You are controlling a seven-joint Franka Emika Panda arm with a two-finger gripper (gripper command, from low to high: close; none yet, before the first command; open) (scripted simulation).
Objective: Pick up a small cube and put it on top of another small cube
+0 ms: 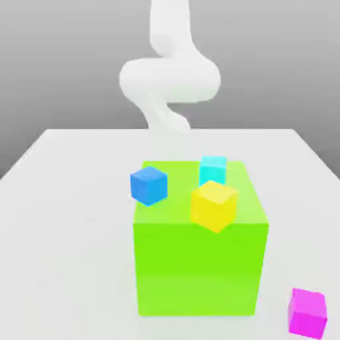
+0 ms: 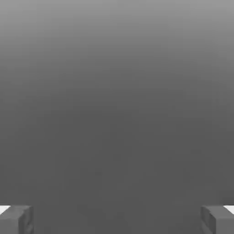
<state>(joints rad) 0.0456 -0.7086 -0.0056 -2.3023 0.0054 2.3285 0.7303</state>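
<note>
the small magenta cube (image 1: 307, 313) is sitting nearest the camera in the exterior view, resting on the white table (image 1: 60, 219) close to its near edge and toward the corner on the exterior view's right. it is standing apart from the big lime-green block (image 1: 199, 265), just off that block's lower corner on the same side, with bare table showing between them.

the lime-green block is occupying the middle of the table, its front face turned toward the camera. a yellow cube (image 1: 214, 205) is lying tilted at the front edge of the block's top, overlapping that edge a little. a blue cube (image 1: 149, 184) is appearing at the block's top corner on the exterior view's left, also tilted; whether it is resting on the block or beside it cannot be told. a cyan cube (image 1: 213, 170) is sitting farther back, near the rear edge of the block's top.

beyond the block, the white arm (image 1: 169, 76) is rising behind the table's far edge against the grey backdrop.

in the hand view, the gripper (image 2: 117, 219) is showing its two fingertips (image 2: 16, 219) spread wide apart with nothing between them, facing plain grey.
</note>
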